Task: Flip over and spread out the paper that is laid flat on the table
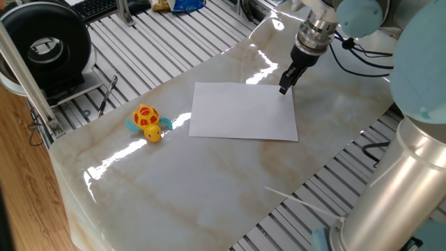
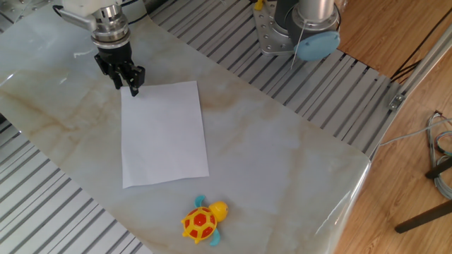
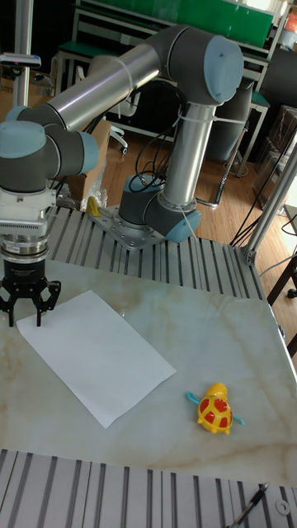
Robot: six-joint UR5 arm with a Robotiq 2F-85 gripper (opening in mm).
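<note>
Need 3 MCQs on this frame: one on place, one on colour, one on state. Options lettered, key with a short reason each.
1. Where is the gripper?
A. Over the toy turtle
B. At a corner of the paper
C. Off the table

2. What colour is the toy turtle's shell?
A. Red and yellow
B. Green
C. Black

3. How does the paper lie?
A. Crumpled into a ball
B. Folded in half
C. Flat on the table

Key:
1 B, both side views show the fingertips at one sheet corner.
2 A, the shell is yellow with red patches.
3 C, all four edges lie straight on the marble top, no fold visible.
</note>
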